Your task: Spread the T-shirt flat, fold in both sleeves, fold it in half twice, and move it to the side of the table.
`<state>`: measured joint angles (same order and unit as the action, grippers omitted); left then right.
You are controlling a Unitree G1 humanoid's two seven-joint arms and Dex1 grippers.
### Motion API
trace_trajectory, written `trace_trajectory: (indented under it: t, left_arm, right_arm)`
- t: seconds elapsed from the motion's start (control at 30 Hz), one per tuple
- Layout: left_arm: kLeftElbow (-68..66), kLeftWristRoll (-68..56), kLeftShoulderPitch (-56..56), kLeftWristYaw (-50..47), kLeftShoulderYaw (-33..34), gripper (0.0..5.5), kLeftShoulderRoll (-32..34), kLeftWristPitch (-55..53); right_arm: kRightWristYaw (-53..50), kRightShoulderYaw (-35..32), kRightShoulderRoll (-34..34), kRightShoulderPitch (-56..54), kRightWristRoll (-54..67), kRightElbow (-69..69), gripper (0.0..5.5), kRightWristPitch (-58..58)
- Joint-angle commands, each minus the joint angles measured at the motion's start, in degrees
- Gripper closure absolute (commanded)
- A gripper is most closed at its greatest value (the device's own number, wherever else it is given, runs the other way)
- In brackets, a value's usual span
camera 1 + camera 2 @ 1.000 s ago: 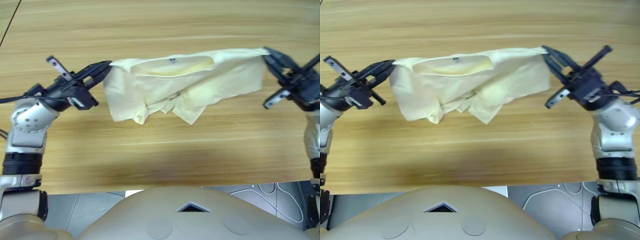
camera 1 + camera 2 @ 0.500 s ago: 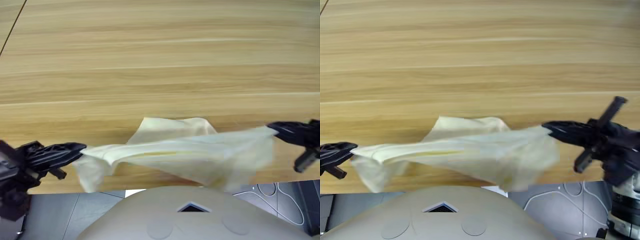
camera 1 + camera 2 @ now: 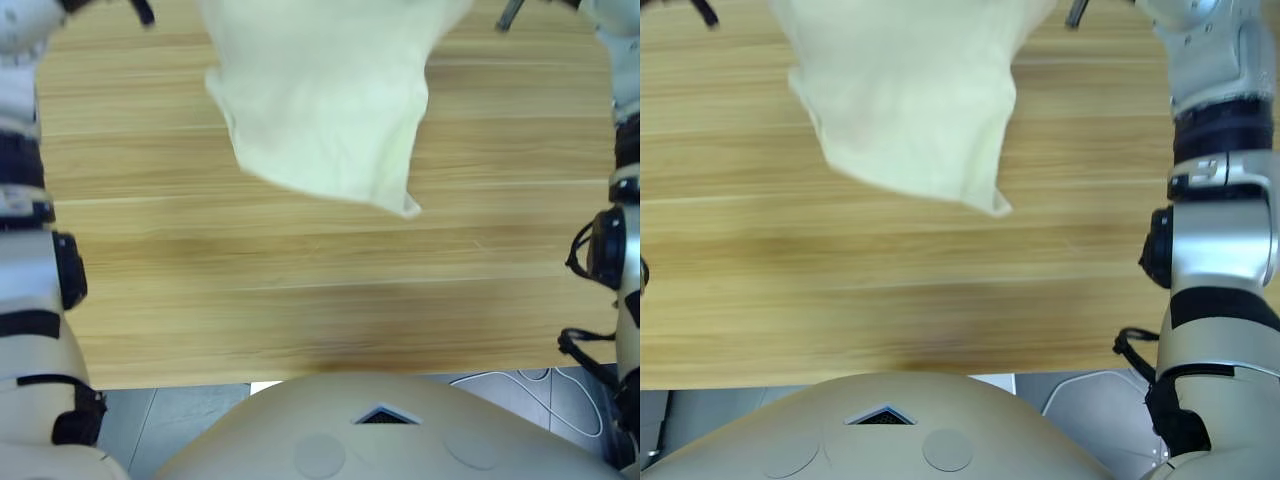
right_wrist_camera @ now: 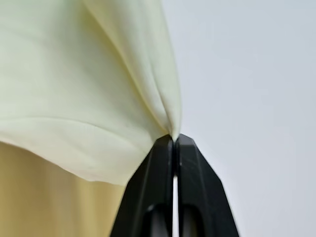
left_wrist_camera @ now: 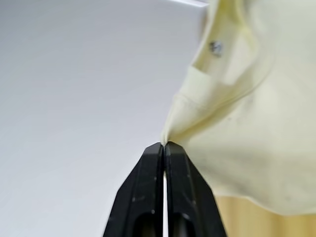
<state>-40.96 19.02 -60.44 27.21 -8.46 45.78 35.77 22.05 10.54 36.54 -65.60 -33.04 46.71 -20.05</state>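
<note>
- The left gripper (image 5: 164, 144) has its fingers pressed tight on a pinch of the T-shirt (image 3: 320, 100) near a seam
- The right gripper (image 4: 174, 137) is clamped on another fold of the same cloth
- The pale yellow T-shirt hangs spread out between them, over the far part of the wooden table (image 3: 300, 300)

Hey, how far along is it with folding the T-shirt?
Nothing finished yet. In hand: the left gripper and right gripper are each shut on the T-shirt's edge, and it hangs loose over the table. Remaining: spreading it flat, both sleeves, two half folds, moving it aside.
</note>
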Motion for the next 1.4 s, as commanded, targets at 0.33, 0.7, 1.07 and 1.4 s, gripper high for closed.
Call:
trace_trajectory:
  t: [0.33, 0.7, 1.07, 1.4]
  left_arm:
    - [-9.32, -15.17, 47.17, -13.37, 6.48, 5.48, -7.89, 30.66]
    - [3.69, -17.21, 61.78, 7.97, -2.67, 5.48, -1.77, 27.41]
    - [30.32, -21.81, 80.8, 13.8, -1.5, 5.48, 10.35, 20.77]
    - [33.42, -13.5, 84.91, 15.19, -3.13, 5.48, 10.74, 16.54]
  right_arm:
    - [-6.91, -12.32, 1.81, 47.17, 23.79, -2.92, 5.5, -26.48]
    - [10.93, -1.96, 5.6, 62.24, 24.34, -17.08, 5.5, -31.46]
    - [20.45, -0.91, 14.05, 76.98, 32.05, -26.53, 5.5, -32.14]
    - [25.3, -0.2, 17.94, 88.79, 36.48, -37.01, 5.5, -31.67]
